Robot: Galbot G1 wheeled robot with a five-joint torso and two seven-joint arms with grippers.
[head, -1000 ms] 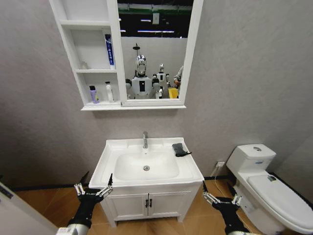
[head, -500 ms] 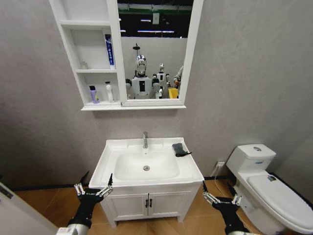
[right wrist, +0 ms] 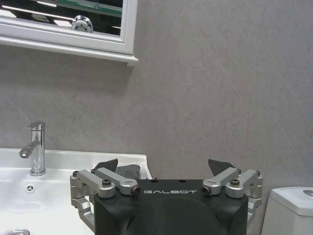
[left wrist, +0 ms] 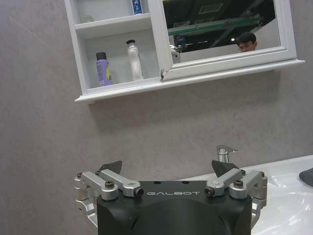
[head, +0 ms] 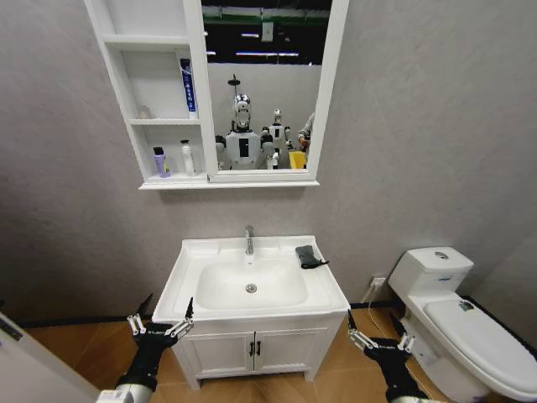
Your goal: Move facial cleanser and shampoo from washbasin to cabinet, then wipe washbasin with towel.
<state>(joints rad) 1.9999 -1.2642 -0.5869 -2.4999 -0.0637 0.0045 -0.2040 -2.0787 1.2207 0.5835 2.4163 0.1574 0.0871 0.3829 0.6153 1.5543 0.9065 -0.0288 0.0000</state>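
The white washbasin (head: 189,281) with its chrome tap (head: 249,240) stands in the middle of the head view. The dark grey towel (head: 309,256) lies folded on its back right corner. Above it hangs the cabinet (head: 161,122). A purple bottle (head: 159,162) and a white bottle (head: 188,158) stand on its lowest shelf, and a blue and white tube (head: 188,84) on the shelf above. Which of these are the facial cleanser and the shampoo I cannot tell. My left gripper (head: 159,323) hangs open by the basin's front left corner. My right gripper (head: 377,337) hangs open by its front right corner.
A white toilet (head: 470,327) stands to the right of the basin, close to my right arm. A two-door cupboard (head: 252,348) sits under the basin. The mirror (head: 268,84) reflects robots in the room behind. Wood floor lies below both grippers.
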